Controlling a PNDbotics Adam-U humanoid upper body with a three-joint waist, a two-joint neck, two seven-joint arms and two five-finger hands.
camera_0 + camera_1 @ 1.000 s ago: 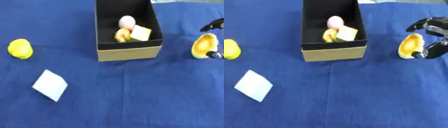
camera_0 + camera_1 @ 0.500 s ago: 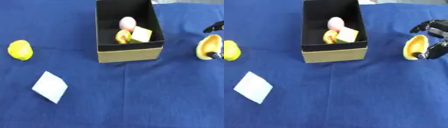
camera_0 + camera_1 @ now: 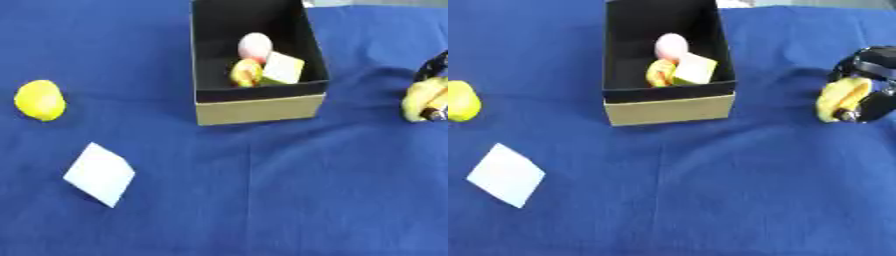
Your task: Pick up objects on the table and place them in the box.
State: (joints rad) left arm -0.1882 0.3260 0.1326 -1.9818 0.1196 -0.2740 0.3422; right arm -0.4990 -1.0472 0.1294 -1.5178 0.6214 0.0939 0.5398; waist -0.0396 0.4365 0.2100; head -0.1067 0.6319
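Right eye view shows the yellow object (image 3: 839, 98) best: a rounded, cup-like piece held at the right of the table, well to the right of the box (image 3: 670, 108) and apart from it. We see the right hand (image 3: 866, 86) with its dark fingers curled round this piece, one above and one below — a pinch across its narrow width. We judge it light and rigid, probably smooth plastic and so a little slippery; the hold across the middle looks sensible, since the rounded edges might slide out. Inside the box lie a pink egg-shaped thing (image 3: 672, 45), a small yellow piece (image 3: 659, 73) and a pale yellow block (image 3: 694, 68), crowded toward the near wall. Further out, on the blue cloth (image 3: 710, 190), a yellow lemon-like fruit (image 3: 39, 100) sits far left and a white cube lies nearer us. Left hand: not visible in either view.
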